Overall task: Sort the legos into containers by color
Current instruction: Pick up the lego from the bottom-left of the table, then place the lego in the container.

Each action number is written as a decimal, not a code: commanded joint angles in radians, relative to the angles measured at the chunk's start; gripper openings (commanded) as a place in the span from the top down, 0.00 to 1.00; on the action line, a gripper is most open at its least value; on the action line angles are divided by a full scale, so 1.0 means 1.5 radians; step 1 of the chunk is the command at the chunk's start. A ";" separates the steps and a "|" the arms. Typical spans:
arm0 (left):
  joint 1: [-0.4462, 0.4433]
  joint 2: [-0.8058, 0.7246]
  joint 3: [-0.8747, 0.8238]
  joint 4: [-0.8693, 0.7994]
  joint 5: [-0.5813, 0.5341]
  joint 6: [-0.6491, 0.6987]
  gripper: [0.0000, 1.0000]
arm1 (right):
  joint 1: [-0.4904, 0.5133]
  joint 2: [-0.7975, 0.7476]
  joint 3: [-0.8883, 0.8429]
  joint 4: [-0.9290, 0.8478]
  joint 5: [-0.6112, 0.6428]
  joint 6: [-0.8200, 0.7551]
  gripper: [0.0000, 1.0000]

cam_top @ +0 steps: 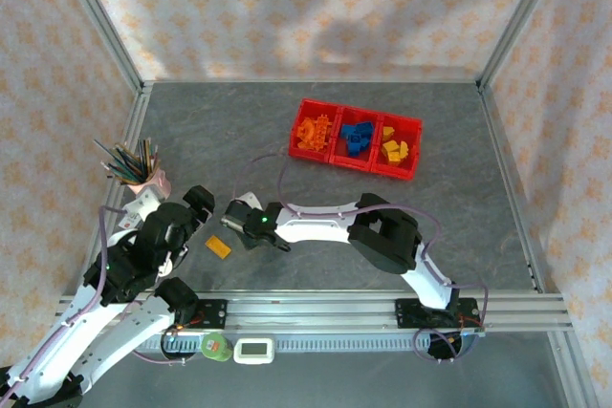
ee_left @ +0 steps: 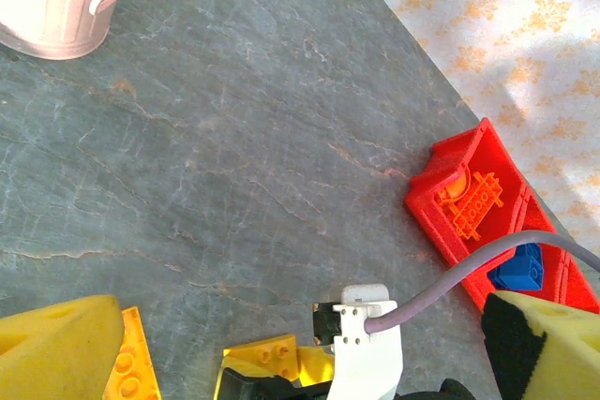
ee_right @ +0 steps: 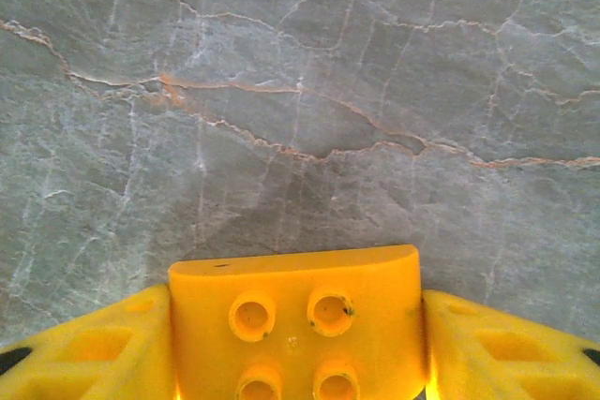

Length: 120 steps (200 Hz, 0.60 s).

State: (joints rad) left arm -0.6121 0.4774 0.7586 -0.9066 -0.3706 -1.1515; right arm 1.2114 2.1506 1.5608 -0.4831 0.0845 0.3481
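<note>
A yellow lego with round studs sits between the yellow fingers of my right gripper, which touch it on both sides. From above, that gripper reaches left, low over the grey table. In the left wrist view the same yellow lego lies under the right gripper's white body. My left gripper stands open, its fingers wide apart and holding nothing. An orange plate lies flat beside it. The red containers hold orange, blue and yellow legos in separate bins.
A pink cup of colored pencils stands at the left edge, close behind my left gripper. The right arm's purple cable loops over the table between the grippers and the containers. Walls enclose the table.
</note>
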 commanded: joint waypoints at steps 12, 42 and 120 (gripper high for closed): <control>0.007 0.015 0.016 0.031 0.015 0.020 0.01 | -0.019 -0.083 -0.038 -0.024 0.032 0.026 0.43; 0.006 0.037 0.021 0.060 0.033 0.039 0.01 | -0.064 -0.171 -0.105 -0.008 0.023 0.052 0.43; 0.012 0.187 0.016 0.267 0.189 0.146 0.01 | -0.357 -0.370 -0.244 -0.013 0.038 0.031 0.40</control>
State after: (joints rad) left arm -0.6060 0.6903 0.7589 -0.6548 -0.1951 -1.0210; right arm 0.8051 1.6638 1.2217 -0.4797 0.0959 0.4152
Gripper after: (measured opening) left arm 0.992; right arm 0.600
